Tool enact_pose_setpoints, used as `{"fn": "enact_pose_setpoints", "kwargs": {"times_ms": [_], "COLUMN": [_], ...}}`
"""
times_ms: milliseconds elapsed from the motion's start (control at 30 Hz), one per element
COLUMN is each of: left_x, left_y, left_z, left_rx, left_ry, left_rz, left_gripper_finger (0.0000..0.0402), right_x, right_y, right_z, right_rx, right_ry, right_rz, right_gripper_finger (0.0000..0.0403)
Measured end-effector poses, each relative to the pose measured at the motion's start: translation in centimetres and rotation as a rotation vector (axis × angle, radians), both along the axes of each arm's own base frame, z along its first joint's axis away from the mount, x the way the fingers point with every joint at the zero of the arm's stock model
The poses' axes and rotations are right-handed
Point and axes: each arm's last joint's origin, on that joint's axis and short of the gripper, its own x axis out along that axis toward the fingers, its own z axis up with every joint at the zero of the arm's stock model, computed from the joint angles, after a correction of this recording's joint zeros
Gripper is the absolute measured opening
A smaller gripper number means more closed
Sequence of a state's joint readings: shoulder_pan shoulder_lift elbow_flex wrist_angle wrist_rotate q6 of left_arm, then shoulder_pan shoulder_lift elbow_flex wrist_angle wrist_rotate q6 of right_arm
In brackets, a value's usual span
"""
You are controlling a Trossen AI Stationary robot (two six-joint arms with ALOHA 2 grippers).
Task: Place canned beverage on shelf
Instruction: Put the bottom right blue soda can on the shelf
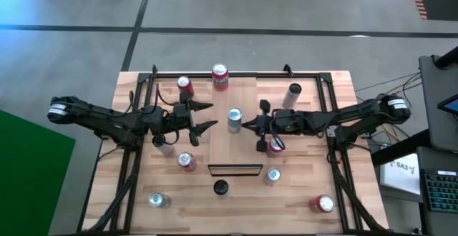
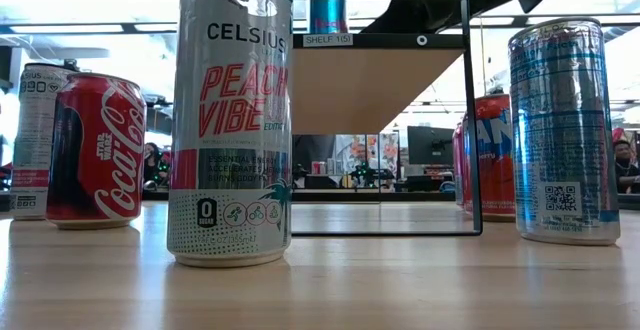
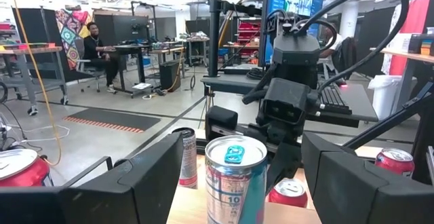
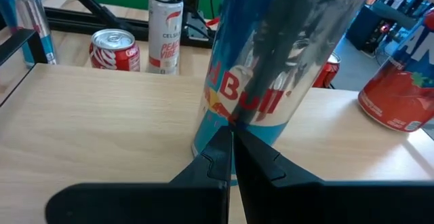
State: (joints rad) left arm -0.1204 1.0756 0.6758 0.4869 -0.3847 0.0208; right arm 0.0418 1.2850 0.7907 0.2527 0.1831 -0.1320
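Here, both arms reach level toward the can (image 1: 234, 119): left end effector (image 1: 202, 116) apart, right end effector (image 1: 247, 125) together.

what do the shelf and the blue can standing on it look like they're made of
The shelf looks like smooth light wood, matte, with faint grain and a dark end edge. The blue can looks like thin metal, probably aluminium: glossy printed wall with reflections, bright silvery lid with a blue pull tab.

Landmark: the shelf (image 1: 234, 139). Two cans stand on it, one near its middle, one at its far end. The left gripper (image 1: 202, 116) sits just off its left edge, the right gripper (image 1: 247, 125) over it, beside the middle can. Other cans stand on the tabletop (image 1: 300, 200) around it.
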Motion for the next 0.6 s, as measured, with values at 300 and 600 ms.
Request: {"fn": "enact_pose_setpoints", "kwargs": {"times_ms": [300,600], "left_x": [0.0,0.0], "left_y": [0.0,0.0], "left_z": [-0.1,-0.2], "left_rx": [0.001,0.02], "left_ry": [0.009,0.023], "left_rz": [0.0,0.001], "left_gripper_finger": [0.0267,0.0267], "right_x": [0.1,1.2], "right_y": [0.0,0.1], "right_z": [0.7,0.9], "right_rx": [-0.016,-0.022], "right_ry": [-0.004,-0.003], "right_rz": [0.005,0.008], "right_gripper_finger": [0.0009,0.0009]}}
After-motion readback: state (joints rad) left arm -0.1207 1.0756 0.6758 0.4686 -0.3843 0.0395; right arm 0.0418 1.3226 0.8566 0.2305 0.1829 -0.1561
